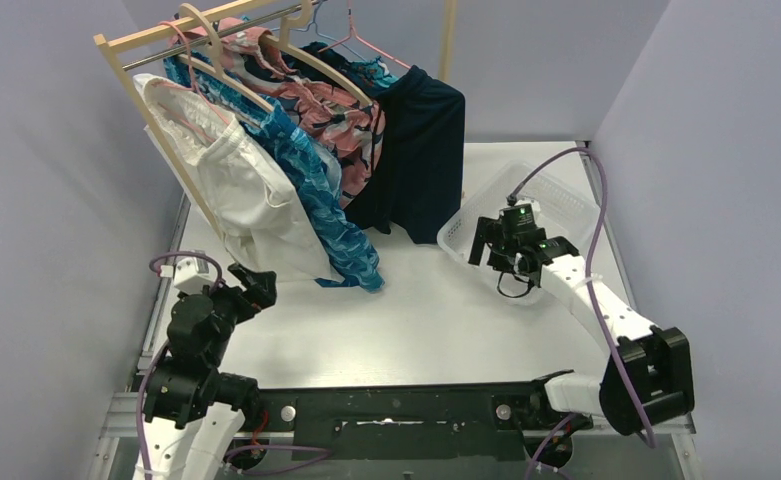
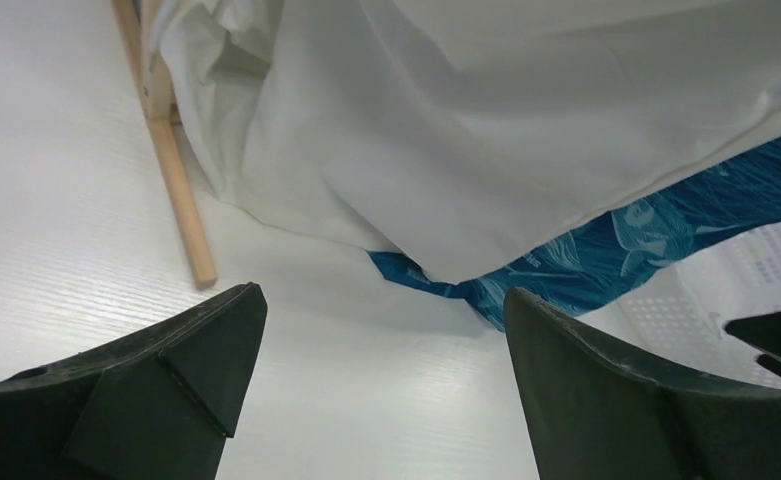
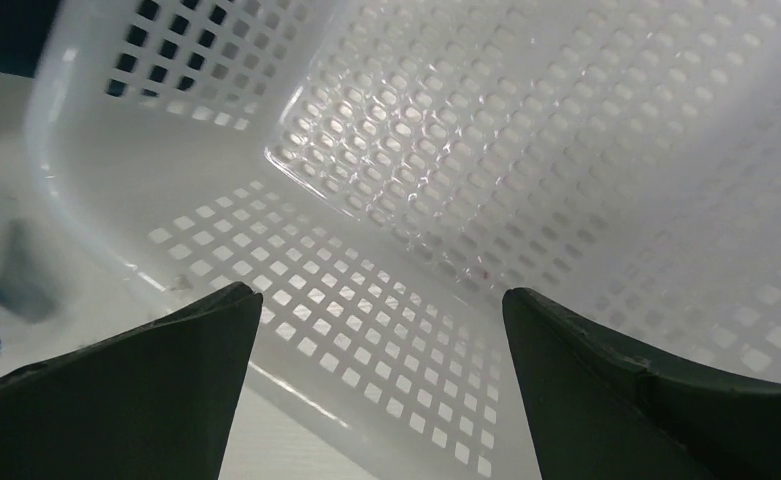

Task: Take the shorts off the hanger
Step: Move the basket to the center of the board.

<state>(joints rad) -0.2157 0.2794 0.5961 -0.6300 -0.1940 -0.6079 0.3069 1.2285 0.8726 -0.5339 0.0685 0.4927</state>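
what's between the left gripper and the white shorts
Nothing visible. Only bare table lies between the open left gripper and the hem of the white shorts. The rack leg stands left of that path, and the blue patterned shorts show beyond the white pair.

you've got rack (image 2: pixel 180 200) back-left on table (image 1: pixel 426 310), shorts (image 1: pixel 306 130) hung in row along its rail. left gripper (image 2: pixel 386 300) front-left, just before nearest pair (image 1: pixel 256 200). basket (image 1: pixel 566 195) on right side, right gripper (image 3: pixel 381 295) over its near edge, basket right beside navy shorts.
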